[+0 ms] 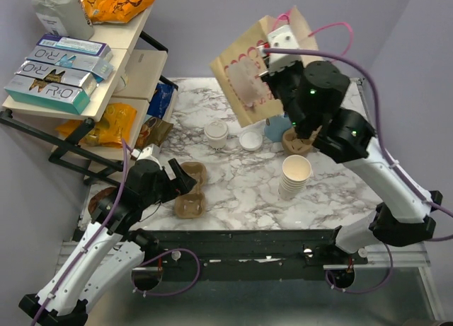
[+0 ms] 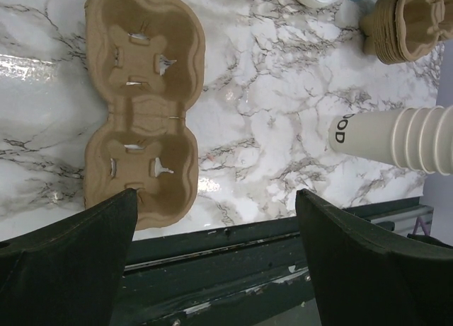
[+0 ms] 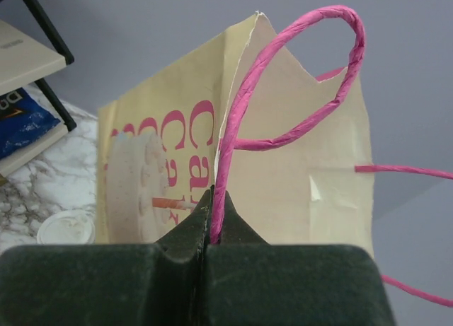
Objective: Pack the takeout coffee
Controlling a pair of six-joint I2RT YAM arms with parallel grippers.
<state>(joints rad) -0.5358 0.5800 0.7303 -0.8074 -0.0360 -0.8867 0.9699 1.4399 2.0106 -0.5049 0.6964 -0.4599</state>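
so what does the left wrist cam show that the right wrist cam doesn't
Only the left wrist view: the open left gripper beside a two-cup cardboard carrier, the stack of paper cups and a pile of spare carriers. Only the right wrist view: the right gripper shut on the pink handle of the paper bag, and a shelf. Both: the marble table.

Tan bag, pink handle; grey-veined white table

1 paper bag, 1 takeout coffee, 1 cup stack, 1 loose carrier (2-cup size).
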